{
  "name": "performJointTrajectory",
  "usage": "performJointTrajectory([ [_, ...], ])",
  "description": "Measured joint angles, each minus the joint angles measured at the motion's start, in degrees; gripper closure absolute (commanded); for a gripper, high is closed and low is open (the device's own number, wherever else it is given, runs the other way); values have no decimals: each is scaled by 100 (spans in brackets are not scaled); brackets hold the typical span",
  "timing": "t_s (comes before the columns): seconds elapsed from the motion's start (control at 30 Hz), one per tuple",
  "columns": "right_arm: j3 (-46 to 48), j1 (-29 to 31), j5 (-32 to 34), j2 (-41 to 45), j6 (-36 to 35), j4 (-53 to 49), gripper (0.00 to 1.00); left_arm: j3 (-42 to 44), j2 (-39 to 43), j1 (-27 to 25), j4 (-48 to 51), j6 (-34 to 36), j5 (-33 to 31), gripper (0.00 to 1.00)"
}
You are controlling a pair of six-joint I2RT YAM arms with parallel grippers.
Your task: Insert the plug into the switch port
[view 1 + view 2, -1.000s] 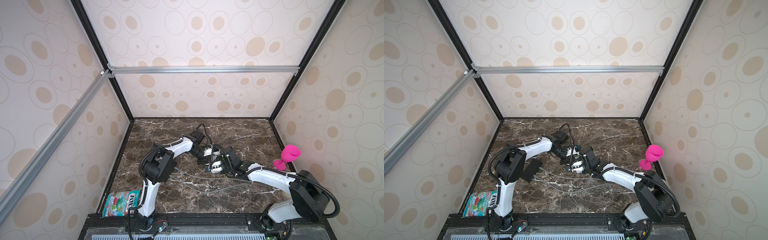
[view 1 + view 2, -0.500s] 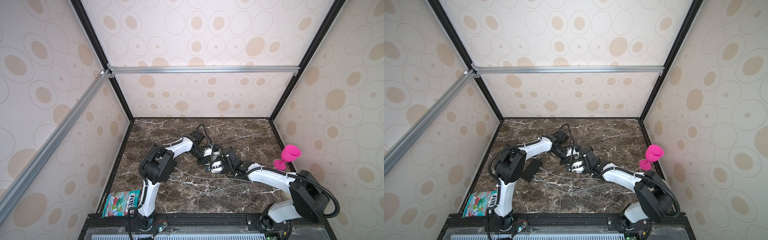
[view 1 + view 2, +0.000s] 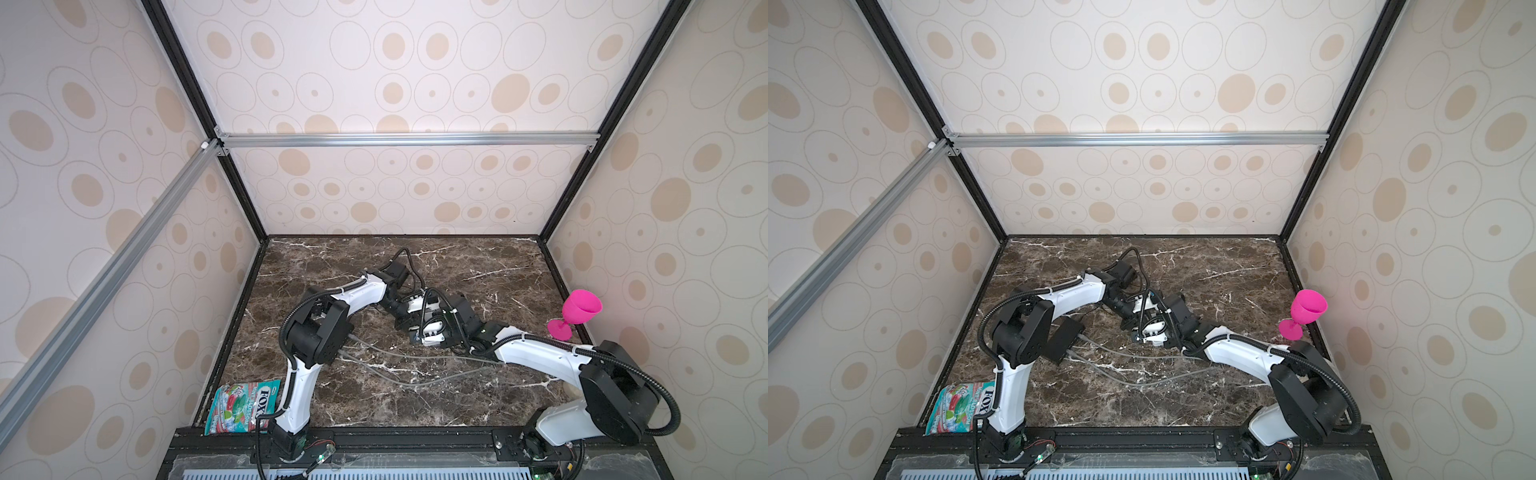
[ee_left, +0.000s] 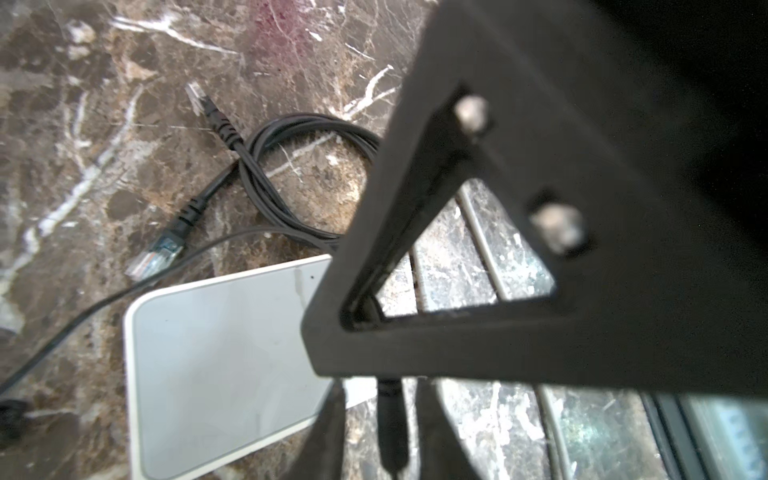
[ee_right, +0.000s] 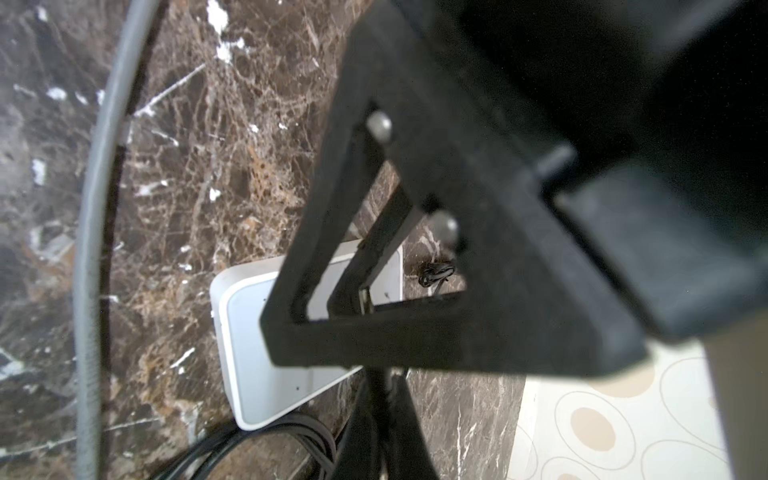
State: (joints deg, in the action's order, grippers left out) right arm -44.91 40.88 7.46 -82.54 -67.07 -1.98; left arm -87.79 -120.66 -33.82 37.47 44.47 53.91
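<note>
Left jaws apart around black cable (image 4: 390, 411), right jaws closed; pink goblet (image 3: 582, 306) well apart

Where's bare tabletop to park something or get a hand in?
Free: back strip of the table along the rear wall; front-centre, between grey cables, snack bag and front rail. Crowded: the middle, left arm and right arm both over white switch and black patch cable; pink goblet at right edge.
</note>
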Motion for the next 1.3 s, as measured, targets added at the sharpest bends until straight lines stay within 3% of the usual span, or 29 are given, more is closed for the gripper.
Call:
performJointTrajectory([
  [0.07, -37, -26, -15, 70, 136, -33, 100, 363, 227, 42, -404, -127, 9, 45],
  [0.27, -166, -341, -136, 433, 1062, -195, 100, 1963, 1773, 492, -2144, -1084, 131, 40],
  [0.37, -225, -673, -205, 566, 1867, -278, 100, 2507, 2457, 789, -3237, -1884, 4, 32],
  [0.47, -306, -1110, -297, 605, 3060, -337, 100, 3001, 2894, 922, -4271, -2922, -463, 31],
  [0.63, -643, -2028, -702, 514, 5289, -474, 100, 4009, 3101, 614, -5960, -5088, -1585, 27],
  [0.77, -640, -2275, -1005, 382, 6269, -374, 100, 4306, 3082, 11, -6194, -6426, -2621, 28],
  [0.97, -684, -2184, -1556, -267, 7219, -726, 100, 4625, 3086, -260, -6824, -8048, -3191, 31],
  [1.3, -1401, -1742, -1808, -885, 7748, -1884, 100, 4944, 3082, -229, -6931, -9219, -3722, 34],
])
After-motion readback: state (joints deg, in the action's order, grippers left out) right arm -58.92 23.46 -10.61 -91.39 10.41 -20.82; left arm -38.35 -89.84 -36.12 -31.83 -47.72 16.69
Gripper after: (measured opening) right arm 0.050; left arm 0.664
